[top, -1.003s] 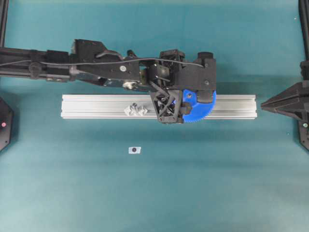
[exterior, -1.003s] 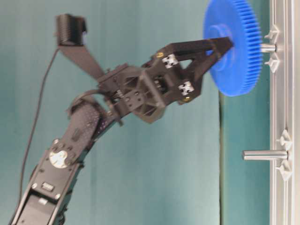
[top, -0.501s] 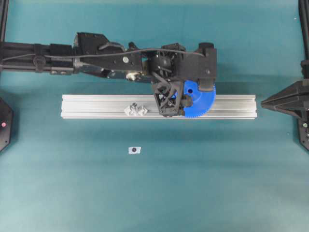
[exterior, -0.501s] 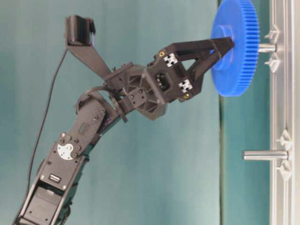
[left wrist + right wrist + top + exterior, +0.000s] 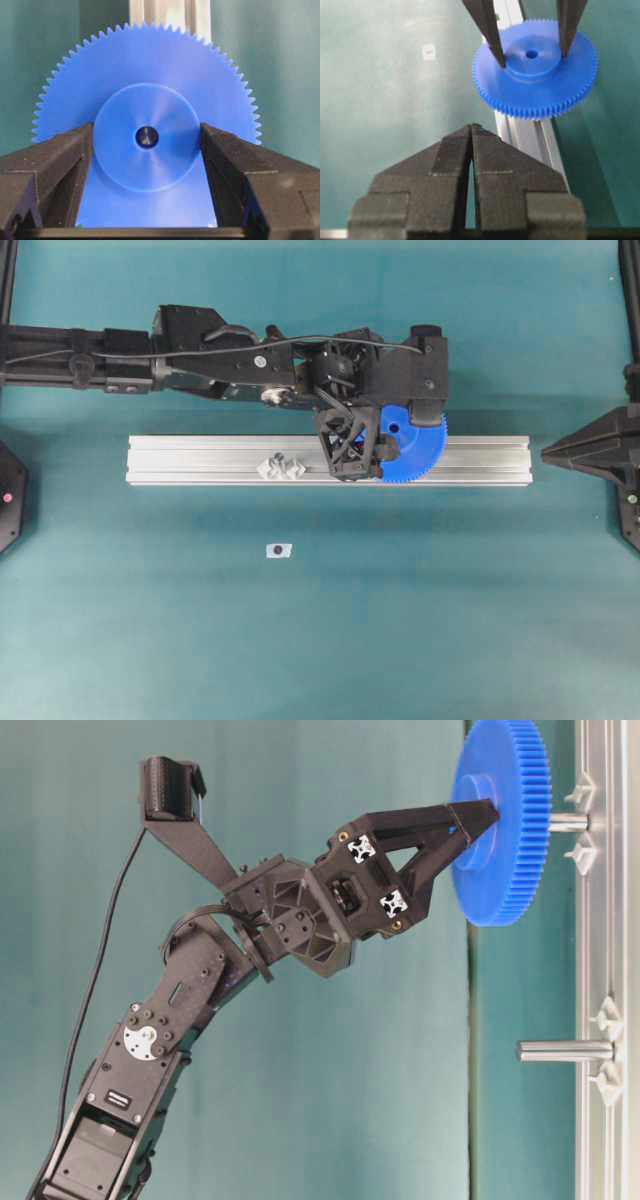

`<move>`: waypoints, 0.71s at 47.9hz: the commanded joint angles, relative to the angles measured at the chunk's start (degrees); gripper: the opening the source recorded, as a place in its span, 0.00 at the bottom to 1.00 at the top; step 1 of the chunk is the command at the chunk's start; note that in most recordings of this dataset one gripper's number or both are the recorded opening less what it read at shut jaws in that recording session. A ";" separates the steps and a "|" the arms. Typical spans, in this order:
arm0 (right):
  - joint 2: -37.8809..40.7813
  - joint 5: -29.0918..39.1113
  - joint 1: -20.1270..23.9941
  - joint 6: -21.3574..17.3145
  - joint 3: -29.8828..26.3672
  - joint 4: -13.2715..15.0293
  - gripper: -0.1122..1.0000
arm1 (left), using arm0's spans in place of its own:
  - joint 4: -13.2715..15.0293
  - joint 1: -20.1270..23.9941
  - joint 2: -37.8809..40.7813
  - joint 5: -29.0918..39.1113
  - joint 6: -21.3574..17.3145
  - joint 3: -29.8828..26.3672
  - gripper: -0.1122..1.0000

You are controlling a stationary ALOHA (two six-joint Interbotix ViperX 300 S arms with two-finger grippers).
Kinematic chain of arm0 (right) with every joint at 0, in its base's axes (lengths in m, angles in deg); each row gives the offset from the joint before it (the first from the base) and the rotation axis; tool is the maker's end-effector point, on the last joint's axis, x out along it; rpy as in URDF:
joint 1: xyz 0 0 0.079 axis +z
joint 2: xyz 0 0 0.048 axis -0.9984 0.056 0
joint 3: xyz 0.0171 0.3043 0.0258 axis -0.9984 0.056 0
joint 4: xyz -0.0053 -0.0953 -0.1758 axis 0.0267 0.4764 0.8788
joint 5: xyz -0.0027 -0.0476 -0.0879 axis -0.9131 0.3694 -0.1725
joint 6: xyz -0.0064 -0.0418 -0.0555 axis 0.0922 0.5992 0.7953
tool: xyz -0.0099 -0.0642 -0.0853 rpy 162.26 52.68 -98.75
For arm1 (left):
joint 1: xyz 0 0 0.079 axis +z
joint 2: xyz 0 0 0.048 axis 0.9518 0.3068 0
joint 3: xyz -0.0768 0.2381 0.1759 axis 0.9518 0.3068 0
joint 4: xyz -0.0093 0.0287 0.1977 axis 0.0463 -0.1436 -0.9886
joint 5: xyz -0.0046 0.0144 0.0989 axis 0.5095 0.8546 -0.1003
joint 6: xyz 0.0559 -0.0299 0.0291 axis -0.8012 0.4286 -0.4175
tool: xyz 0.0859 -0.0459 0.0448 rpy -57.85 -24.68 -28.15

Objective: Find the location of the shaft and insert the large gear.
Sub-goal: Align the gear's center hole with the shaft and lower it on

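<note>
Large gear point(image 5: 500, 820): top rim cut off by the table-level frame edge; in the overhead view partly hidden under the left gripper point(image 5: 372, 452). Shaft point(image 5: 568, 822): only a short stub shows beyond the gear. Right gripper point(image 5: 471, 131): body cut off at the bottom edge.

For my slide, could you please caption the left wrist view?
Left end effector gripping the large gear by its hub.
</note>
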 commanded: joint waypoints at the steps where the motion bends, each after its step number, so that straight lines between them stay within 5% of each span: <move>1: 0.35 -0.26 -0.09 -0.53 -0.79 0.00 0.15 | -0.18 0.88 -1.23 -0.18 0.09 -1.32 0.74; 28: 0.35 -0.35 -0.09 -0.62 -0.79 0.00 0.15 | -0.18 0.88 -0.70 -0.26 0.18 -1.41 0.75; 34: 0.35 -0.62 -0.09 -0.62 -0.79 0.00 0.15 | -0.18 0.79 -0.70 -0.35 0.53 -1.41 0.92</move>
